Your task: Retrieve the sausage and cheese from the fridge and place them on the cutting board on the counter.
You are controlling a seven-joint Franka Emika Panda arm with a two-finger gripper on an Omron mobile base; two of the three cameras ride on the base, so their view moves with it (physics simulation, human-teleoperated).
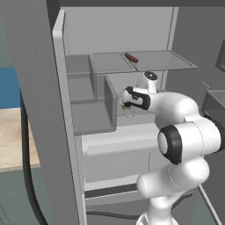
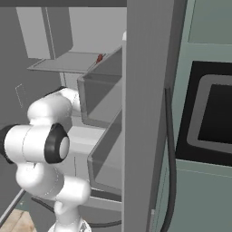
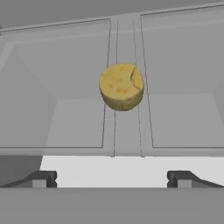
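Dark red sausage [image 1: 131, 57], pitted yellow cheese [image 3: 121, 86], grey fridge [image 1: 39, 88] shelves

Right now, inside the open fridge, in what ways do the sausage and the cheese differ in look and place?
The sausage is thin, long and dark red; the cheese is a stubby, round yellow chunk with small holes. The sausage lies on the upper glass shelf, while the cheese sits on a lower level, straight ahead of the open gripper. Nothing points at the sausage. Both lie free in the fridge; neither is held.
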